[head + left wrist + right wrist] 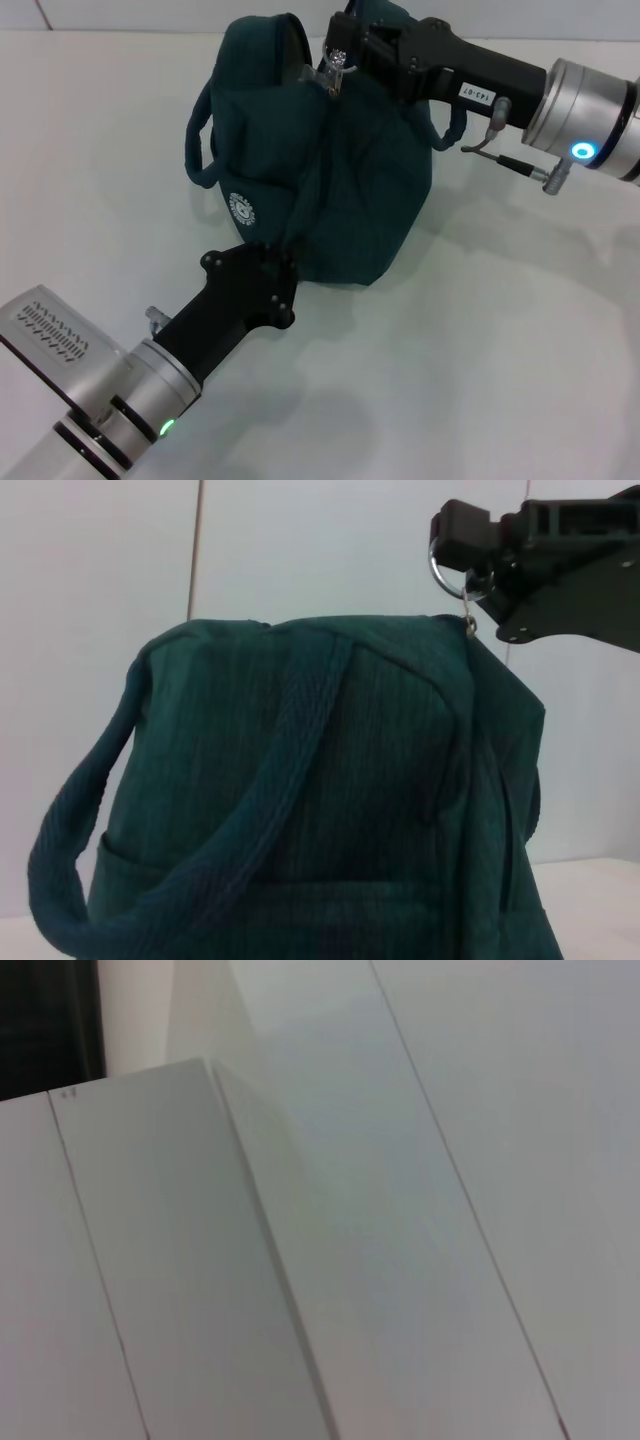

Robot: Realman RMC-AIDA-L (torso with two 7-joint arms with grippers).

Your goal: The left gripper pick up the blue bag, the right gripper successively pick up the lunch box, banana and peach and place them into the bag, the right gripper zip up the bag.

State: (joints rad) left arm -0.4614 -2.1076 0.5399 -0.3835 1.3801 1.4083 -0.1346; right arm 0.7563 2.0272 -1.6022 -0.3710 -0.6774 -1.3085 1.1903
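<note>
The blue bag point(345, 170) stands upright on the white table, its round white logo point(240, 210) facing me and its top nearly closed. My left gripper point(285, 252) is at the bag's near bottom edge, shut on a fold of the fabric. My right gripper point(338, 62) reaches in over the top of the bag. It is shut on the zipper's ring pull point(441, 568), which hangs from the right gripper point(468, 552) just above the bag point(300, 810). The lunch box, banana and peach are out of view.
White table point(480, 340) surrounds the bag, with a white wall behind it. One bag handle point(200, 140) loops out on the left, the other point(455, 125) under the right arm. The right wrist view shows white panels point(350, 1240) and a dark area at top left.
</note>
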